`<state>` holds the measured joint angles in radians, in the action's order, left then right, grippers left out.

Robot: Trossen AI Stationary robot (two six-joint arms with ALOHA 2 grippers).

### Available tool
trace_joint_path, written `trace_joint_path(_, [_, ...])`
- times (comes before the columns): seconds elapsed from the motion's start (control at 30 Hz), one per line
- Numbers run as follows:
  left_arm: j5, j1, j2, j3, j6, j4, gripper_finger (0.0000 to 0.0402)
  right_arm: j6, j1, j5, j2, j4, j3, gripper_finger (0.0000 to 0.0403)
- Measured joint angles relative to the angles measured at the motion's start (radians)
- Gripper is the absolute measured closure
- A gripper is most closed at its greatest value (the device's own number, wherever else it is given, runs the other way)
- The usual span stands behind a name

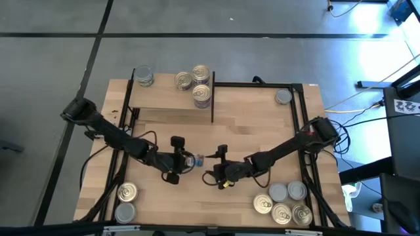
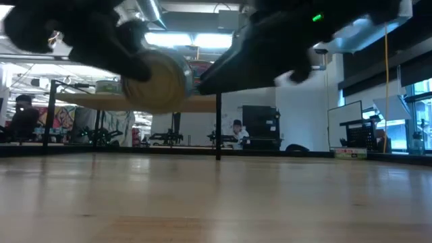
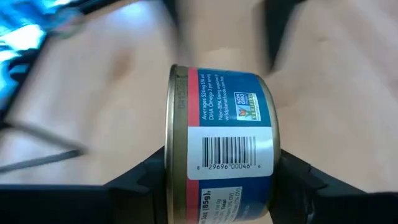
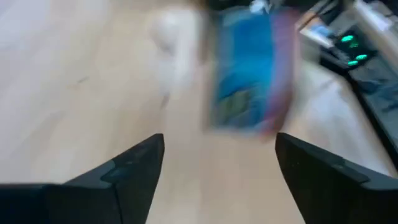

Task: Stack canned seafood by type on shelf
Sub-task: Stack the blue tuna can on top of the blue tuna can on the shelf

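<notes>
The left gripper (image 3: 217, 180), at the centre of the high frame, has its jaws clamped on a short round gold-rimmed metal tin with a blue and red label (image 3: 219, 140), held on its side above the light wooden worktop (image 1: 256, 128); facing it just to the right, the right gripper (image 4: 217, 168) has its jaws apart and holds nothing, the tin lying just beyond them. On the raised light wood shelf with a thin black frame (image 1: 164, 99) at the upper centre stand four more tins (image 1: 201, 84), with one silver tin (image 1: 283, 97) at the upper right. A cluster of five tins (image 1: 283, 202) lies at the lower right and two tins (image 1: 126, 200) at the lower left.
</notes>
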<state>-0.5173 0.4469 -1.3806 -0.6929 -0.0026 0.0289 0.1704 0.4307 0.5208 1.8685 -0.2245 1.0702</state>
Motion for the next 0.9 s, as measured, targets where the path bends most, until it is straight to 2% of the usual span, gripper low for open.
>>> trace_joint_path(0.2, [-0.236, -0.003, 0.123, -0.14, 0.0, 0.333, 0.022, -0.009, 0.039, -0.035, -0.009, 0.06, -0.001, 0.0094])
trace_joint_path(0.37, [-0.423, -0.047, 0.138, -0.29, 0.012, 0.596, 0.022, -0.032, 0.04, -0.067, 0.036, 0.014, -0.002, 0.0104])
trace_joint_path(0.57, [-0.645, -0.182, 0.137, -0.359, 0.14, 0.667, 0.022, -0.034, 0.024, -0.121, 0.048, -0.002, -0.002, 0.0109])
trace_joint_path(0.63, [-0.671, -0.246, 0.138, -0.364, 0.204, 0.662, 0.022, -0.035, 0.02, -0.121, 0.048, -0.014, -0.013, 0.0109])
trace_joint_path(0.73, [-0.657, -0.349, 0.137, -0.364, 0.271, 0.645, 0.022, -0.035, 0.018, -0.12, 0.049, -0.022, -0.035, 0.0109])
trace_joint_path(0.9, [-0.519, -0.526, 0.137, -0.364, 0.418, 0.553, 0.022, -0.033, 0.006, -0.111, 0.049, -0.128, -0.099, 0.0109])
